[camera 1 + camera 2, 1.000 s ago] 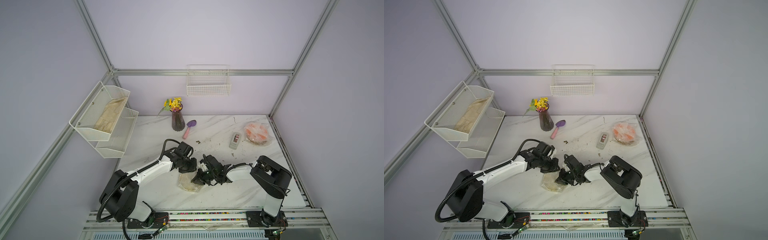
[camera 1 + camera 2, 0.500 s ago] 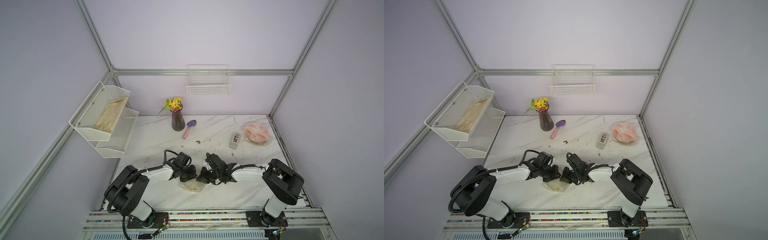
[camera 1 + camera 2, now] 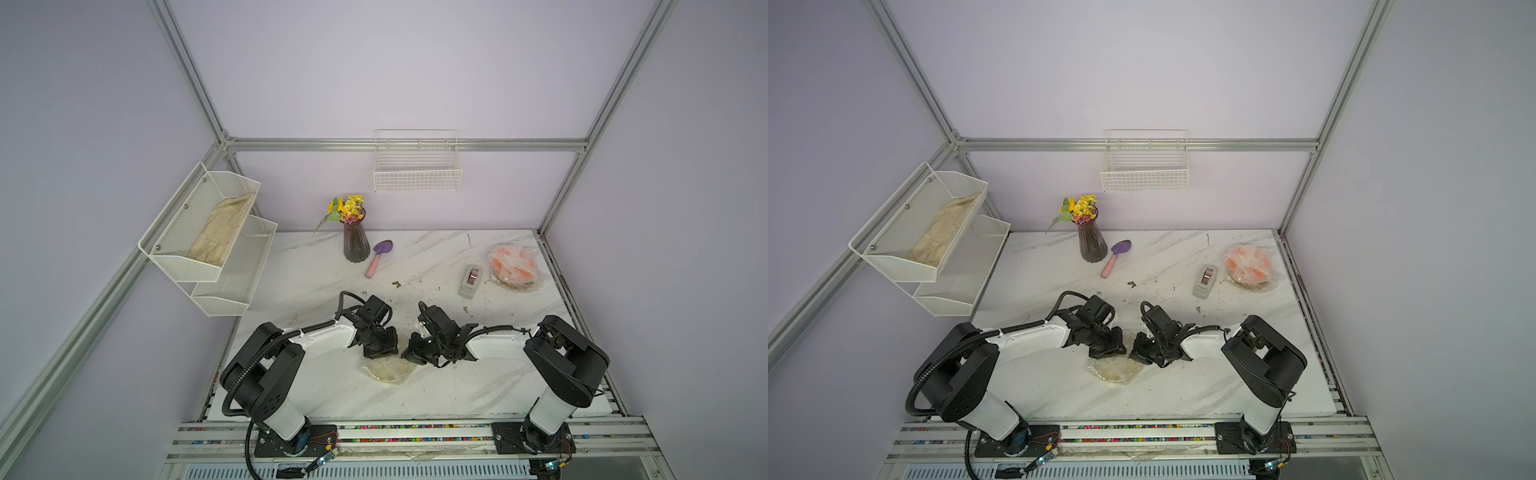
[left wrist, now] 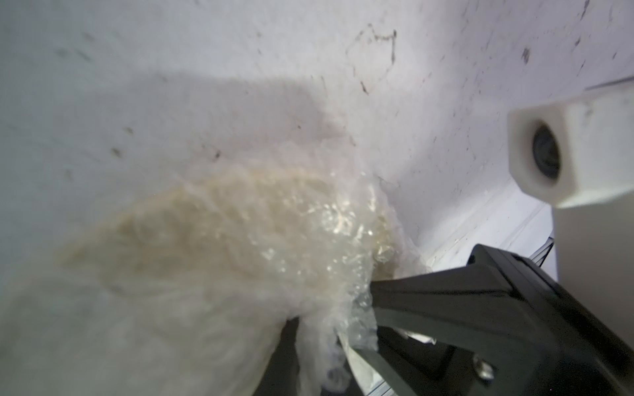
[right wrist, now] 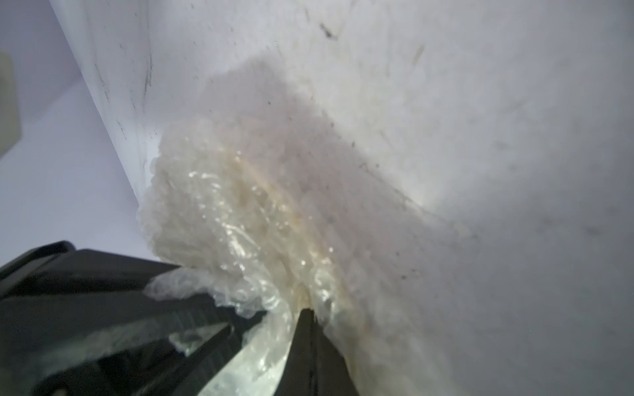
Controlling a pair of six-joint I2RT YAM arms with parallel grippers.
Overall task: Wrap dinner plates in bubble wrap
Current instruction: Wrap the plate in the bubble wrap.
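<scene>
A pale cream dinner plate (image 3: 385, 369) (image 3: 1112, 370) lies near the table's front, covered in crinkly bubble wrap (image 4: 308, 240) (image 5: 219, 212). Both grippers are low at its far edge, tips nearly meeting. My left gripper (image 3: 379, 353) (image 3: 1108, 352) (image 4: 326, 363) has a bunched strand of the wrap between its jaws, which stand narrowly apart. My right gripper (image 3: 412, 357) (image 3: 1138, 355) (image 5: 271, 339) is shut on a fold of the same wrap. An orange dinner plate (image 3: 512, 266) (image 3: 1250, 266), wrapped in its own bubble wrap, sits at the back right.
A grey tape dispenser (image 3: 469, 281) (image 3: 1204, 282) lies beside the orange plate. A vase of flowers (image 3: 355, 243) and a purple trowel (image 3: 377, 257) stand at the back. White mesh shelves (image 3: 216, 232) hang at the left, and a wire basket (image 3: 417, 174) on the back wall.
My left gripper has sunk lower toward the table, with both elbows spread outward. The grippers have stayed at the wrapped cream plate's far edge, still on the wrap.
</scene>
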